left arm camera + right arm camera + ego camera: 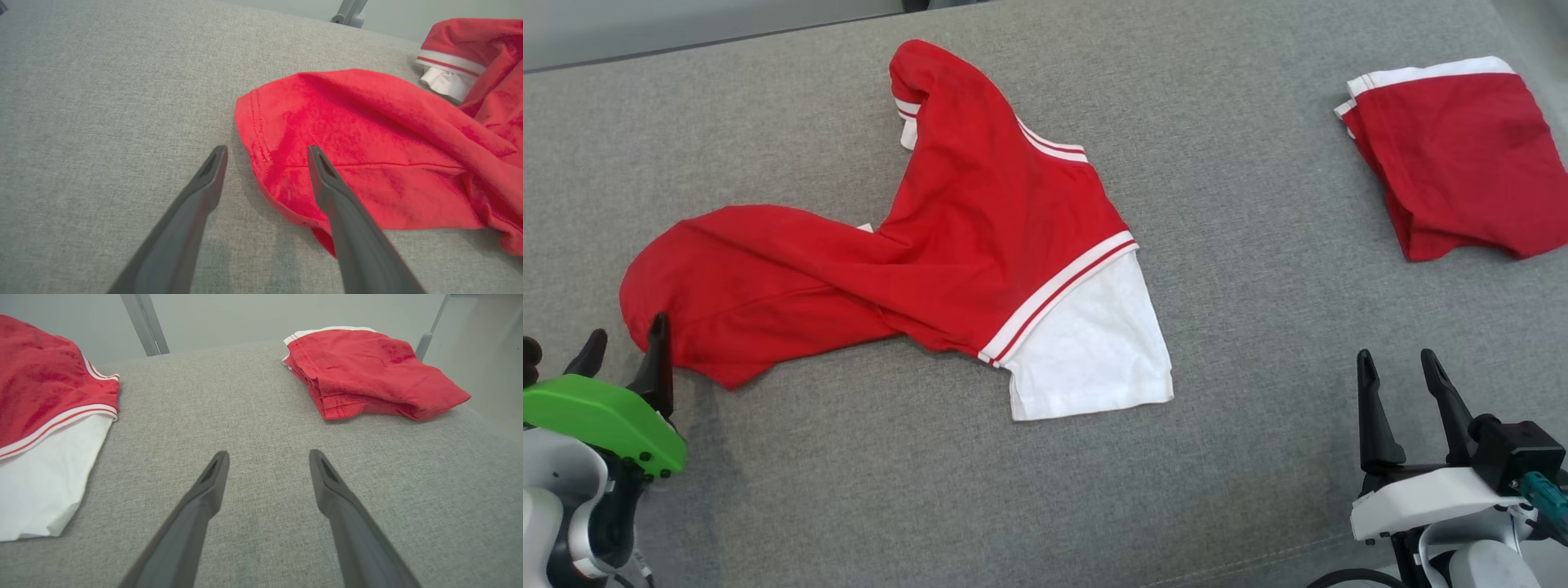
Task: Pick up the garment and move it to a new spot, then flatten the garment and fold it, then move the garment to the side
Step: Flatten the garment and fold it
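One red garment [980,245] with white trim sprawls twisted across the middle of a grey padded surface [1258,367]. The left gripper [627,335] hangs at its red hem, jaws spread and empty, one tip over the cloth. The right gripper [1396,363], equally spread and empty, waits apart from it. Soft, light jersey by the look of it, it should sag and bunch when lifted. The hem corners seem the surest holds. A folded garment [1454,155] lies far right.

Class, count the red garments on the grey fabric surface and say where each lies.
2. A rumpled red-and-white shirt lies spread across the middle; a folded red garment with white trim sits at the far right. More could be hidden inside the folded stack.
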